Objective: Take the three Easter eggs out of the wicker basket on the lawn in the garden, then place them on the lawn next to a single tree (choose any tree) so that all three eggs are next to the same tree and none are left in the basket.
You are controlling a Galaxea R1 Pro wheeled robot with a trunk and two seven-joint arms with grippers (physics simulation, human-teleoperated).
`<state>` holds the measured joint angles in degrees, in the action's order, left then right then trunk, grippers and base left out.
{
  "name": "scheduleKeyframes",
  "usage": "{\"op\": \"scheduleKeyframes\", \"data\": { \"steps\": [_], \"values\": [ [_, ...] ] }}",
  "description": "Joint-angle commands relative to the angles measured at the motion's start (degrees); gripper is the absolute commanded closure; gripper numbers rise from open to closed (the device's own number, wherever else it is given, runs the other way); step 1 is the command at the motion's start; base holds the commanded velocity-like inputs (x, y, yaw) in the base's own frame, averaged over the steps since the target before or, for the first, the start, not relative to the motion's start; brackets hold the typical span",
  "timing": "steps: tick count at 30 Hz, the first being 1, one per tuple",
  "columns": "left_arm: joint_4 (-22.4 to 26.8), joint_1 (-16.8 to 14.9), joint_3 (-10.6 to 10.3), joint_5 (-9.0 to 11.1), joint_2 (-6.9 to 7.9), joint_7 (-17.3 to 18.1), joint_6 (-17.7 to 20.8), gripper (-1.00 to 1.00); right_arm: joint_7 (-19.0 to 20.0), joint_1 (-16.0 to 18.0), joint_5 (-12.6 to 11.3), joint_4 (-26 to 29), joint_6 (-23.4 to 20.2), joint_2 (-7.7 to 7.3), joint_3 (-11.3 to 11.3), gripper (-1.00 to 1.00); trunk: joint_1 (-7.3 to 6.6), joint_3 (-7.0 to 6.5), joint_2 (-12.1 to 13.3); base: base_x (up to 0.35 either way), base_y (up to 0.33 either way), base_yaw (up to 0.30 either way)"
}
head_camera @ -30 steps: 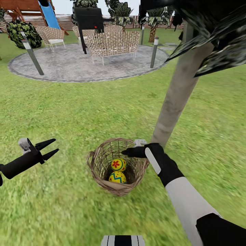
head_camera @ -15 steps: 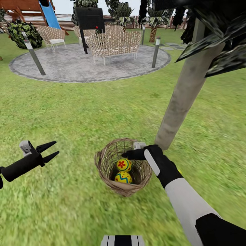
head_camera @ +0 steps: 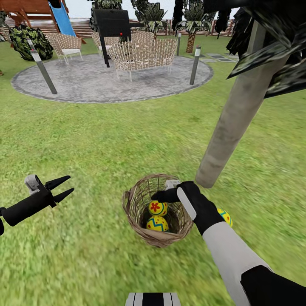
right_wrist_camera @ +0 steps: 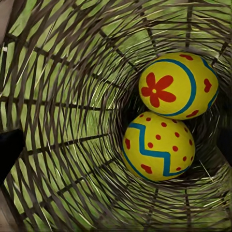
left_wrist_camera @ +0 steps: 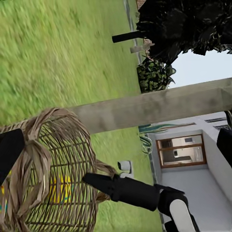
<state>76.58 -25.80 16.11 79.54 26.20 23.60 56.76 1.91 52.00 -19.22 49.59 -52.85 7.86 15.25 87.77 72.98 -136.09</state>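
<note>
The wicker basket (head_camera: 140,199) stands on the lawn (head_camera: 85,140) just in front of the tree (head_camera: 238,114) with its pale trunk. Two Easter eggs lie inside it, a flower egg (head_camera: 157,208) and a zigzag egg (head_camera: 157,223); the right wrist view looks down on both, flower egg (right_wrist_camera: 176,84) and zigzag egg (right_wrist_camera: 157,145). Another egg (head_camera: 225,216) rests on the grass by the trunk, half hidden behind my right arm. My right gripper (head_camera: 158,196) hovers open over the basket's far rim. My left gripper (head_camera: 63,189) is open and empty, well left of the basket.
A grey round paved patch (head_camera: 85,83) lies farther off with wicker chairs (head_camera: 140,55), a black grill (head_camera: 111,23) and short posts (head_camera: 42,70). Dark tree leaves (head_camera: 276,51) hang low at upper right. A white house (left_wrist_camera: 188,154) stands beyond the trunk.
The head view has shifted, bringing the egg on the grass into sight. My right gripper has reached slightly farther over the basket's opening. The left arm has barely moved.
</note>
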Motion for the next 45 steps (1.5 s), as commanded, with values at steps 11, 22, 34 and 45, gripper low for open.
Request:
{"op": "scheduleKeyframes", "data": {
  "steps": [11,22,34,45],
  "values": [
    [0.0,0.0,0.1,-0.2,0.07,0.4,0.3,-1.00,-12.4,0.0,0.0,-4.3,-1.3,1.11,0.1,-1.00,0.65,0.58,-1.2,0.030,0.019,0.000],
    [0.1,0.0,0.1,-0.3,0.30,0.4,0.3,-1.00,-12.7,0.3,0.1,-11.1,0.6,1.37,0.1,-1.00,3.07,2.55,-5.6,0.000,0.000,0.000],
    [0.1,0.0,0.1,-0.3,0.32,0.4,0.3,-1.00,-12.2,0.5,0.1,-11.2,1.8,1.37,0.1,-1.00,4.11,5.05,-7.3,0.000,0.000,0.000],
    [0.1,0.0,0.0,-0.3,0.25,0.4,0.3,-1.00,-12.3,1.5,0.0,-13.6,1.9,2.14,0.3,-1.00,4.40,7.49,-7.4,0.000,0.000,0.000]
  ]
}}
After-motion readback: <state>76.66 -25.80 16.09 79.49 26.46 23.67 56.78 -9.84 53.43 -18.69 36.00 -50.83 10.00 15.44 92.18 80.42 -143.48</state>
